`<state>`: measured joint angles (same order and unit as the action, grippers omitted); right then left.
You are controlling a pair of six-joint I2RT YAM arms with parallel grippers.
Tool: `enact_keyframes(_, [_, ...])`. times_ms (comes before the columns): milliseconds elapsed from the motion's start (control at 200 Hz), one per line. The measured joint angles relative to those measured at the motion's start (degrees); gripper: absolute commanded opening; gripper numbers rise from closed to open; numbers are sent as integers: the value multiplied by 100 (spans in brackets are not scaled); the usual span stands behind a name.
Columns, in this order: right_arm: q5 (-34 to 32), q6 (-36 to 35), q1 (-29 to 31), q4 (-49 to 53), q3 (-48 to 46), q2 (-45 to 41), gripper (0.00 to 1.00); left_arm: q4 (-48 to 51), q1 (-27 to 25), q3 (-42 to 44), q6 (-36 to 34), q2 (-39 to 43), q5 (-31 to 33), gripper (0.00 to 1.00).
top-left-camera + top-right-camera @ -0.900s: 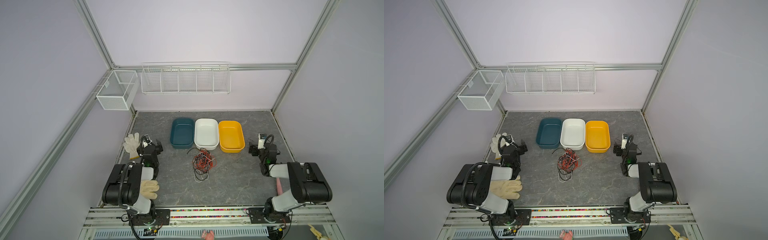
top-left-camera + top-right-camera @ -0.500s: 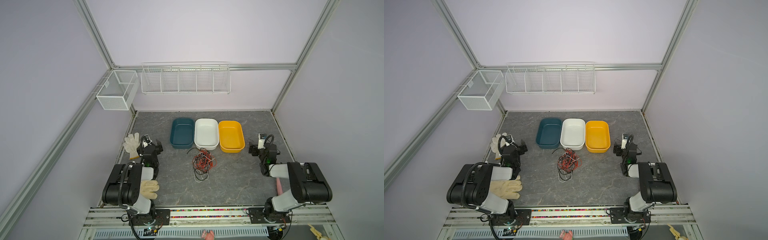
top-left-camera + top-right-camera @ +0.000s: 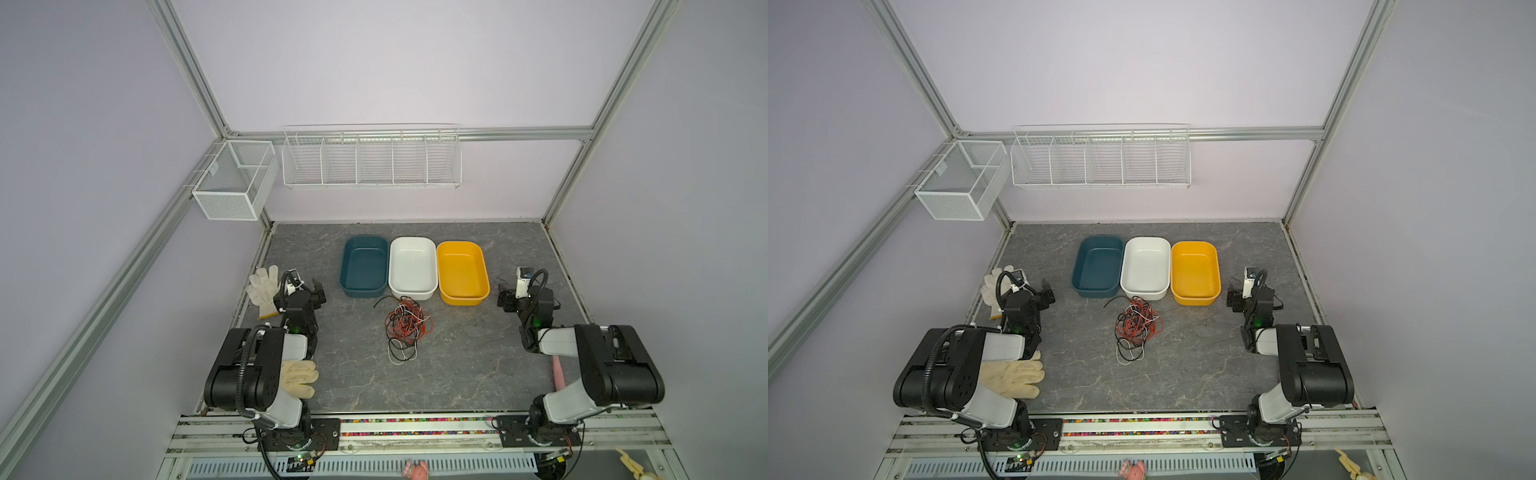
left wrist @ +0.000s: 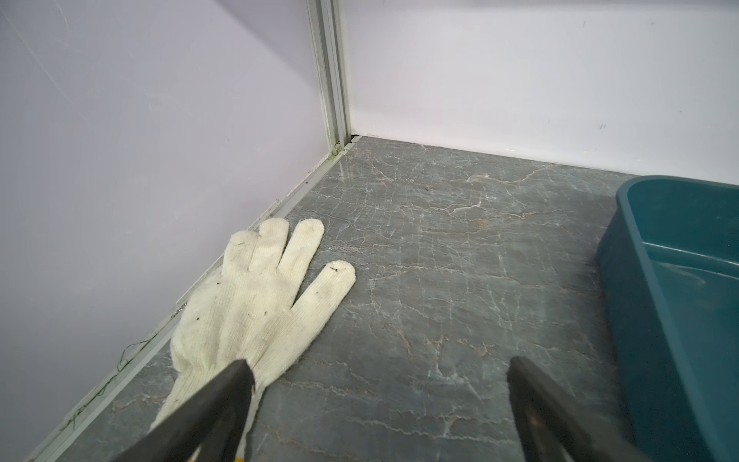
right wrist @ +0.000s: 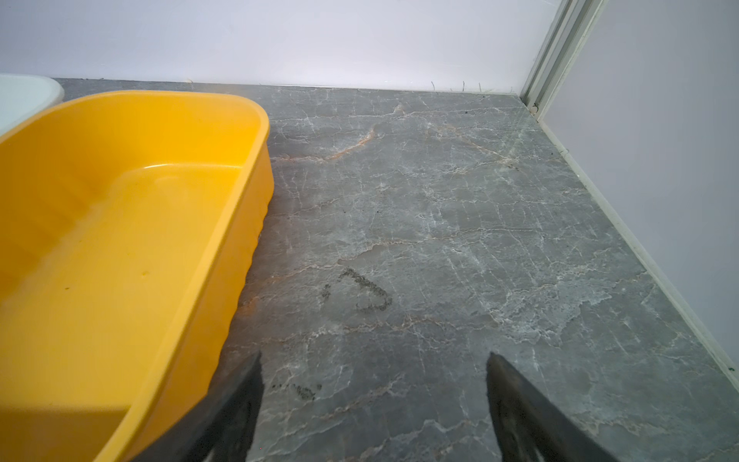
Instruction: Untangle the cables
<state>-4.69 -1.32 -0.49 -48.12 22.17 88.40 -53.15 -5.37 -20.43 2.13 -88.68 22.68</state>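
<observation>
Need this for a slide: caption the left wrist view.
Open fingers frame grey table between white glove and teal tub.

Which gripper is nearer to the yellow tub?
Right. The right gripper sits just beside the yellow tub; the left gripper is beyond the teal tub, by a white knit glove.

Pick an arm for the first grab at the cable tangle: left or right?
Left, narrowly. Both the left gripper and right gripper are open, empty and about equally far from the cables, but a loose black strand trails out on the left arm's side.
</observation>
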Motion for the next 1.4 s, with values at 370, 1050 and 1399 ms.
enact_keyframes(370, [-472, 116, 160, 1388, 380, -1641, 88, -4, 0, 0, 0, 0, 2, 99])
enact_keyframes(1050, [1665, 3526, 949, 5090, 2061, -4107, 88, 452, 0, -37, 44, 361, 142, 99])
enact_keyframes(1399, [1591, 3427, 2745, 6553, 2155, -3668, 88, 3950, -17, -1563, 1397, 3753, -201, 99])
